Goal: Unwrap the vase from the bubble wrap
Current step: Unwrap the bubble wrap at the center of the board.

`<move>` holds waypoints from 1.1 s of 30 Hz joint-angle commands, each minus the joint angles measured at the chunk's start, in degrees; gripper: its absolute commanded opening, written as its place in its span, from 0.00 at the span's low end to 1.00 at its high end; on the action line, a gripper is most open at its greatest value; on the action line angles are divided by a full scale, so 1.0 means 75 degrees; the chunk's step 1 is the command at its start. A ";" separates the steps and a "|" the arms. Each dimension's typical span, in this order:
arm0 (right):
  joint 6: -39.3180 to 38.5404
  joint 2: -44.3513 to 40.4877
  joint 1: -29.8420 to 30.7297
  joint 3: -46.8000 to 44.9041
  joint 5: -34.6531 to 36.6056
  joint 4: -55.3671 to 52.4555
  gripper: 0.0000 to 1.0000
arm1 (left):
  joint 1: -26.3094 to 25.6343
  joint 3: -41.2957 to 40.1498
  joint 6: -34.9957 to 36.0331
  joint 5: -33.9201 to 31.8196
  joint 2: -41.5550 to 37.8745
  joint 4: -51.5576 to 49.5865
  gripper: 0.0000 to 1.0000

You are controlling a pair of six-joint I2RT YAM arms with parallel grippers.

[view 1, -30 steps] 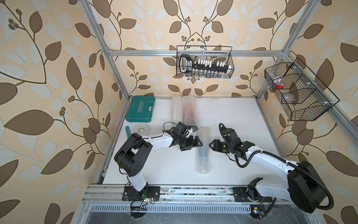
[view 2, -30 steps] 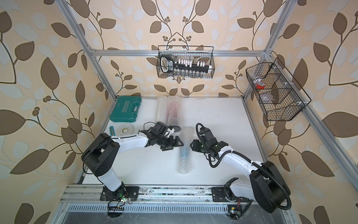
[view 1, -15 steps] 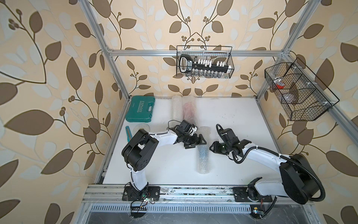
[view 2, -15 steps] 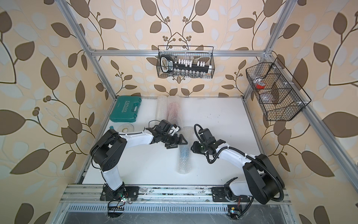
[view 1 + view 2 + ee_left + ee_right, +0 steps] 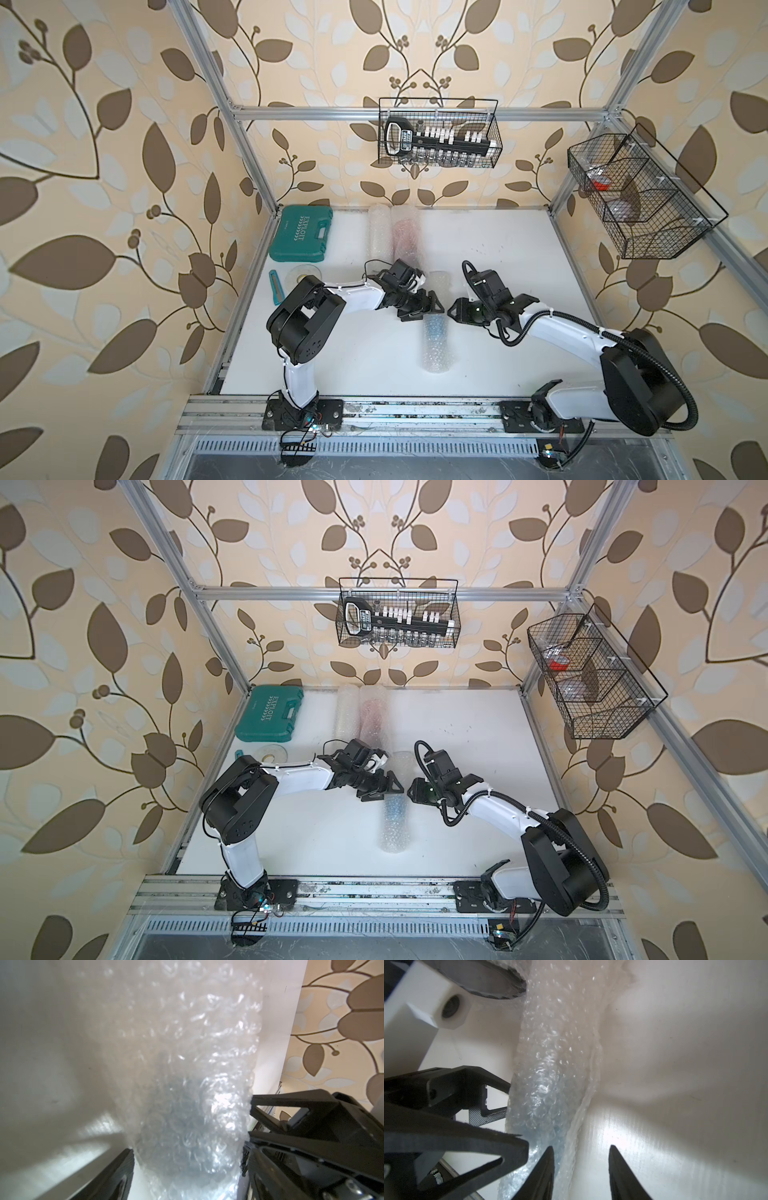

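Bubble wrap (image 5: 433,347) roll is lying on the counter (image 5: 353,345) at the centre of the frame in both top views. Its long axis is running from upper centre down toward the lower edge, nearly vertical in the picture. Vase (image 5: 434,328) is showing only as a bluish core through the plastic, about mid-length of the roll; wrap not yet off.

Left gripper (image 5: 422,311) is sitting at the roll's left flank. In the left wrist view its jaws are standing on either side of the roll, and they are still wide open, not squeezing it. Reading this as not yet a grip on the wrapped bundle across its width.

Right gripper (image 5: 452,311) is sitting just beside the roll on its right flank, level with the left one, so the two are facing each other across the short axis. In the right wrist view its jaws are standing apart with bare counter showing between them. One fingertip (image 5: 546,1167) is resting against the wrap, next to a ragged loose edge (image 5: 586,1109) running along the roll's length. Nothing is being held there.

Judgement: the loose edge is facing the right gripper, making the right arm the nearer one for the peel. The pull is likely needing to go across the long axis, toward the right of the frame, with the left gripper anchoring. Risk: the roll turning with the pull instead of the sheet coming free
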 commanded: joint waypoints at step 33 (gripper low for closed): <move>-0.1554 0.1877 0.0133 0.1560 0.0291 -0.1132 0.27 | -0.0223 0.0389 -0.0287 0.0284 0.0459 0.0133 0.94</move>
